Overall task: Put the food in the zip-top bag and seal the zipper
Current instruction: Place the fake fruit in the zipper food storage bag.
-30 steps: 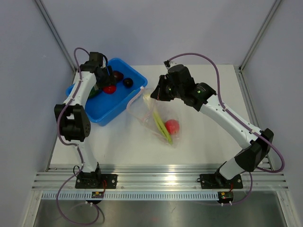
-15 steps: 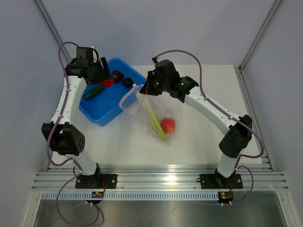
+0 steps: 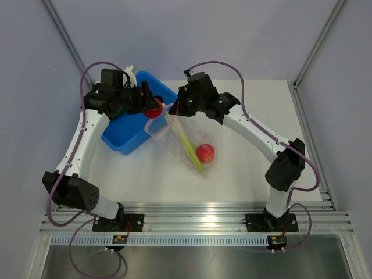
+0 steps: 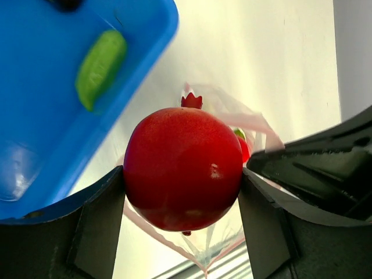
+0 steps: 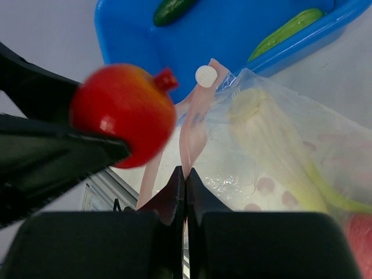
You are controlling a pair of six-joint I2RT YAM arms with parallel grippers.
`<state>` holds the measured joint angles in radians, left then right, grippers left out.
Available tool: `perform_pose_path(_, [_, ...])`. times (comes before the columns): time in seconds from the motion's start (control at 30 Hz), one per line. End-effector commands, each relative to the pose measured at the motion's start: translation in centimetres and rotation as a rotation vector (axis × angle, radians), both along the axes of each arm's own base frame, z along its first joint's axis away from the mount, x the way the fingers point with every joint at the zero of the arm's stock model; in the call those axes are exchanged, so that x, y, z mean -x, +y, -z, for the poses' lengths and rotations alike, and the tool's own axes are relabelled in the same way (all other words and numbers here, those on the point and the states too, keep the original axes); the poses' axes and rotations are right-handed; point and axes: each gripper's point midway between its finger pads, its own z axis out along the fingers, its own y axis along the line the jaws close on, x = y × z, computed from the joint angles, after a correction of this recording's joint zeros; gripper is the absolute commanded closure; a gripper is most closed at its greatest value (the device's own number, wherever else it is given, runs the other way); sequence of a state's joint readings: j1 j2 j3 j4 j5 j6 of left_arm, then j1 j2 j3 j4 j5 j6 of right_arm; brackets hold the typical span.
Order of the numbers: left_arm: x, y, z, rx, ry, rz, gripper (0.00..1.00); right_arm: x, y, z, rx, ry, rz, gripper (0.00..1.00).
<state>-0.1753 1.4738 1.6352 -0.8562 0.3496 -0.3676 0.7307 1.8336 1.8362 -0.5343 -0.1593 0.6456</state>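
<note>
Swung rightward from over the blue bin [image 3: 125,138] in the last half second, the left gripper [image 3: 152,104] now hangs at the bin's right rim, jaws spread wide and clamped on a round red fruit [image 4: 183,168], just beside the mouth of the zip-top bag [image 3: 174,136]; a green cucumber piece [image 4: 100,68] lies in the bin. To the right, the right gripper [image 5: 186,186], fingers pressed together, pinches the bag's upper edge by the pink zipper [image 5: 195,125] and holds it raised, while a pale stalk [image 3: 187,145] and a second red fruit [image 3: 204,153] rest inside the bag on the white table [image 3: 244,174].
</note>
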Motion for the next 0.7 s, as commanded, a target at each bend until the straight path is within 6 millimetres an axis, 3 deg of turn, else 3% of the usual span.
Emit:
perform_pose_path(0.0, [1.3, -2.4, 0.6, 0.056, 0.007, 0.089, 0.42, -0.4, 0.4, -4.5, -0.095, -0.087, 0.0, 1.0])
perform_pose_path(0.13, [3.0, -4.1, 2.1, 0.059, 0.044, 0.147, 0.39, -0.2, 0.0, -4.8, -0.094, -0.092, 0.009, 1.0])
perform_pose_path(0.17, [3.4, -4.2, 2.2, 0.054, 0.045, 0.157, 0.25, -0.2, -0.1, -4.9, -0.095, -0.095, 0.012, 1.0])
perform_pose_path(0.27, [4.2, -4.2, 2.7, 0.032, 0.06, 0.162, 0.01, 0.1, -0.5, -4.9, -0.09, -0.096, 0.017, 1.0])
perform_pose_path(0.53, [5.5, -2.9, -1.2, -0.001, -0.033, 0.149, 0.01, 0.6, -1.1, -5.0, -0.091, -0.096, 0.026, 1.0])
perform_pose_path(0.67, [5.4, -1.4, -3.6, -0.03, -0.1, 0.104, 0.08, 1.2, -1.7, -5.4, -0.096, -0.103, 0.027, 1.0])
